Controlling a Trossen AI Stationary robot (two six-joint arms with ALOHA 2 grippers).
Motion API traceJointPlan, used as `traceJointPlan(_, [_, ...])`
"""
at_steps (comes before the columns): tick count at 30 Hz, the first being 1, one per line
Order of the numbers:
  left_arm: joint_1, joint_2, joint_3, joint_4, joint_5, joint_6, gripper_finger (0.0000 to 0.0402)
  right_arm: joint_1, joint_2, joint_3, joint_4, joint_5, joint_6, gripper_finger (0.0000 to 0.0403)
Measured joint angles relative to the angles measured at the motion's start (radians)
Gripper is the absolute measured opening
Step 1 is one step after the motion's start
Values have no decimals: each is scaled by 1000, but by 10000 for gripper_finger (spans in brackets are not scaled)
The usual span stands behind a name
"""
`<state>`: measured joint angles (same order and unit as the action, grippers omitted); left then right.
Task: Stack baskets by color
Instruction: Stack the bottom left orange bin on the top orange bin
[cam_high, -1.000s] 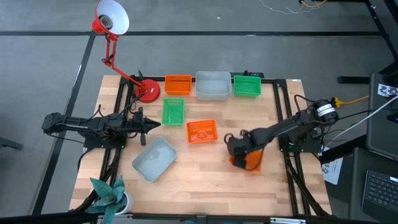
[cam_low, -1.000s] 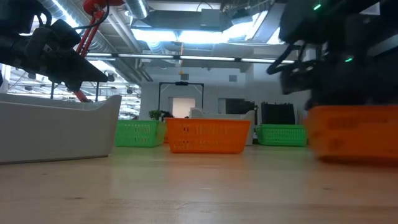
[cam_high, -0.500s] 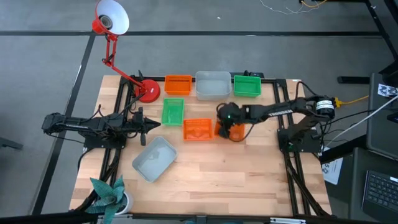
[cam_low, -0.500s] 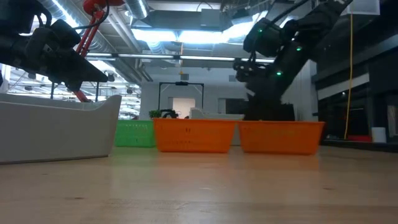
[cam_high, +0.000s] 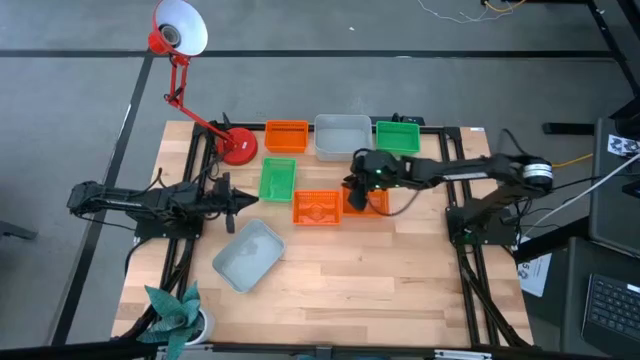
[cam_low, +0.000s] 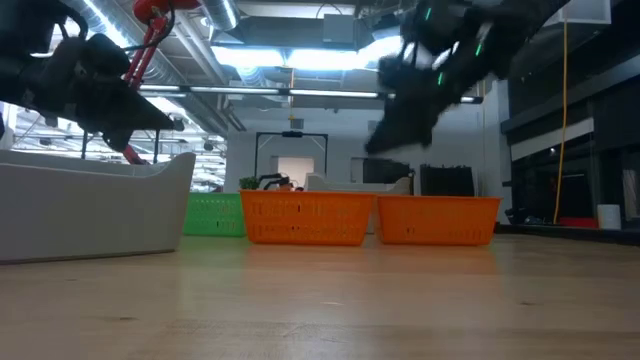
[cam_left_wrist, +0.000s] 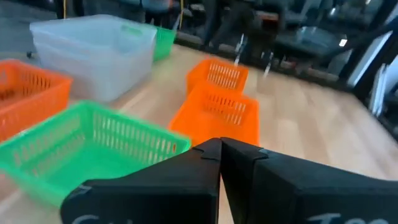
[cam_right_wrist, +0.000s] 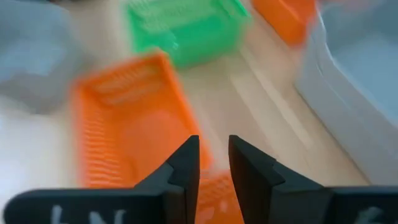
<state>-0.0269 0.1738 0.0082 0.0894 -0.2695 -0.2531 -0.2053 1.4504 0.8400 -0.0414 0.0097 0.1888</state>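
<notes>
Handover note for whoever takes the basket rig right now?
Left gripper: shut, empty, waiting at the table's left.
Right gripper: part open, empty, raised above the right orange basket.
That basket stands beside the middle orange basket, not nested.
Loose: near green basket, near grey basket.
Far row: far orange basket, far grey basket, far green basket.
Done: two oranges gathered.
Left: nest every loose basket by colour.

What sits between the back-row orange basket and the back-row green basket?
A pale grey basket sits between the orange basket and the green basket, seen in the high view.
</notes>
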Motion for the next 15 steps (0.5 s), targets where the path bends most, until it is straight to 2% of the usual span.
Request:
traceJointPlan(4, [1, 0, 0, 179, 12, 1, 0, 60, -164, 14, -40, -5, -38, 86])
traceJointPlan(7, [1, 22, 3, 340, 112, 29, 0, 118, -292, 6, -45, 45, -50, 86])
traceJointPlan(12, [1, 122, 62, 344, 143, 23, 0, 232, -451, 1, -154, 276, -61, 86])
traceJointPlan(15, [1, 234, 129, 342, 144, 36, 0, 299, -515, 1, -268, 403, -13, 86])
